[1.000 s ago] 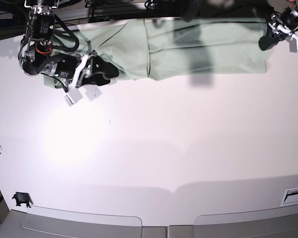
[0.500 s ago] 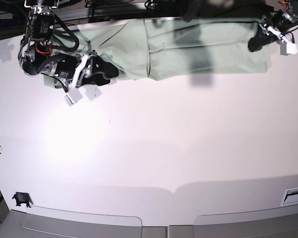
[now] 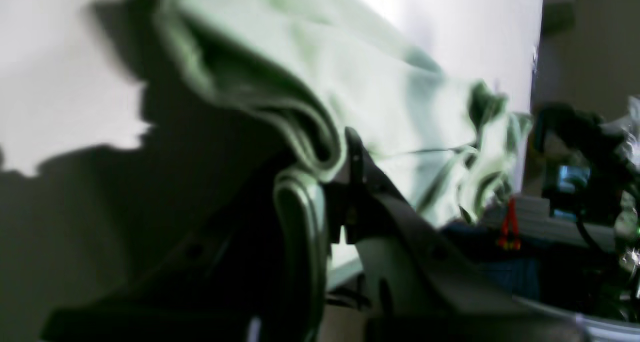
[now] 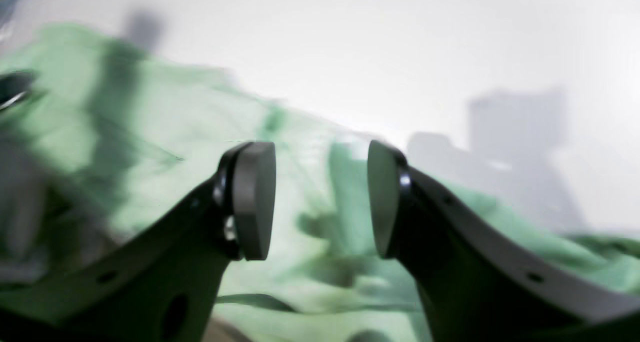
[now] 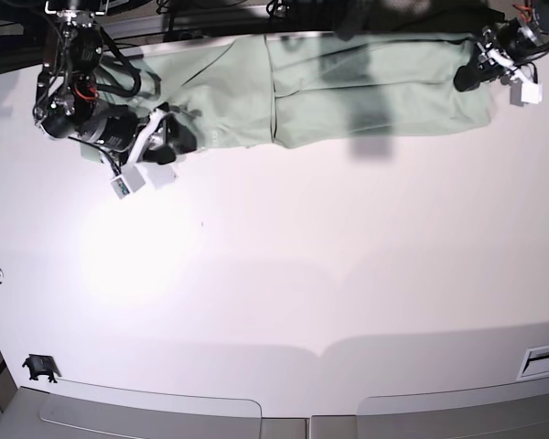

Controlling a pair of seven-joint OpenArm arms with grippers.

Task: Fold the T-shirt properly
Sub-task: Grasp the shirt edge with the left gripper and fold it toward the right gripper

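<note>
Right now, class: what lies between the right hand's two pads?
Nothing is pinched: the right hand stands open, with T-shirt cloth behind the gap, per the right wrist view.

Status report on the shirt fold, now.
Left gripper shut on the pale mint-green cloth T-shirt, pinching its bunched edge. Right gripper open above the cloth, holding nothing. Shirt lies along the white table's far edge. Nothing in the way.

The left gripper (image 3: pixel 332 182) is clamped at the far right; the right gripper (image 4: pixel 320 199) stands parted, far left.
</note>
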